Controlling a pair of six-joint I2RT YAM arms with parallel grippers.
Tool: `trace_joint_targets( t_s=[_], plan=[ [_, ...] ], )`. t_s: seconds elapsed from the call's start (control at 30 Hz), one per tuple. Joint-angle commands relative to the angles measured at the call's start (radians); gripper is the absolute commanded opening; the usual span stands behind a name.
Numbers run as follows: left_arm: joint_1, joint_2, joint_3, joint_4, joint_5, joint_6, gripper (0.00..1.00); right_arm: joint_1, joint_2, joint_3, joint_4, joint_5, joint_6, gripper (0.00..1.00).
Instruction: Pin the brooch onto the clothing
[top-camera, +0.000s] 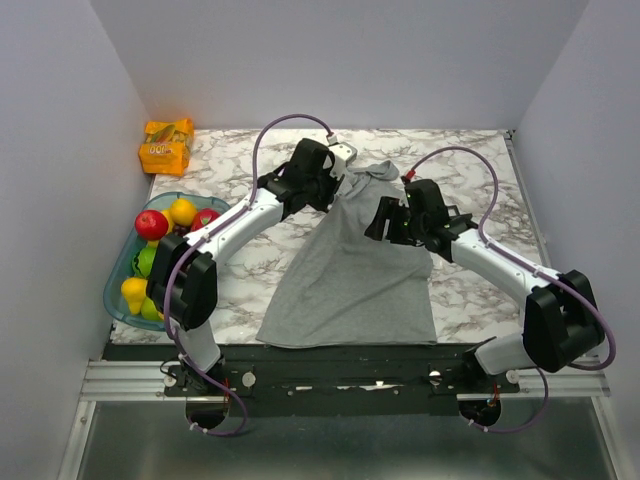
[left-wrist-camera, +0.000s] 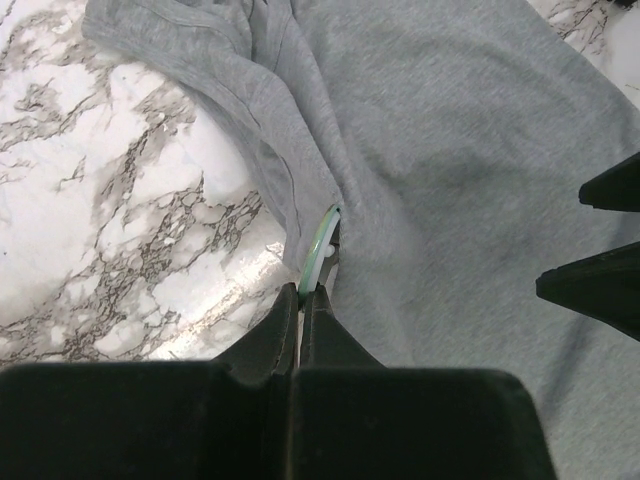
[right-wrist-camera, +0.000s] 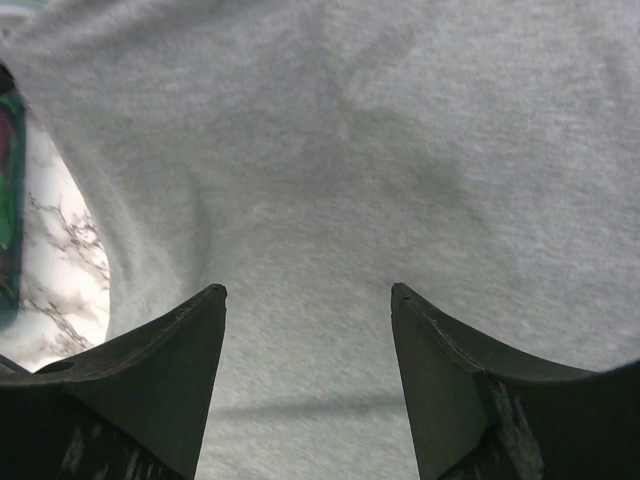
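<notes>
The light-grey tank top (top-camera: 350, 280) lies partly lifted off the marble table, its straps towards the back. My left gripper (top-camera: 335, 187) is at its left armhole edge. In the left wrist view the gripper (left-wrist-camera: 306, 290) is shut on the brooch (left-wrist-camera: 320, 245), seen edge-on as a thin green-rimmed disc against the fabric hem (left-wrist-camera: 290, 190). My right gripper (top-camera: 380, 220) hovers open and empty over the top's upper middle; in its own view (right-wrist-camera: 308, 290) only grey cloth (right-wrist-camera: 400, 150) lies between the fingers. A green and red sliver (right-wrist-camera: 8, 200) at that view's left edge is part of the fruit bowl.
A blue bowl (top-camera: 118, 290) of toy fruit stands at the left table edge, with an orange packet (top-camera: 166, 145) in the back left corner. Walls close in the table on three sides. My right fingertips (left-wrist-camera: 600, 280) show at the right of the left wrist view.
</notes>
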Motion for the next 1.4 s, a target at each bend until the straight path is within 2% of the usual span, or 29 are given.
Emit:
trace_joint_targets(
  t_s=[0.0,0.43,0.8,1.13,1.33,1.37],
  plan=[
    [0.017,-0.042,0.0,0.025,0.083,-0.039,0.0,0.002,0.044,0.044,0.126,-0.052,0.006,0.74],
    [0.035,-0.035,0.013,0.01,0.131,-0.059,0.0,0.019,0.251,0.246,0.176,-0.116,-0.074,0.73],
    [0.064,-0.034,0.013,0.016,0.146,-0.075,0.0,0.067,0.262,0.197,0.24,-0.158,-0.1,0.72],
    [0.064,-0.042,0.014,0.013,0.158,-0.079,0.0,0.074,0.288,0.225,0.249,-0.135,-0.127,0.71],
    [0.066,-0.043,0.014,0.015,0.165,-0.079,0.0,0.076,0.316,0.222,0.253,-0.131,-0.127,0.62],
    [0.066,-0.043,0.016,0.015,0.166,-0.081,0.0,0.076,0.317,0.217,0.256,-0.135,-0.127,0.57]
  ],
)
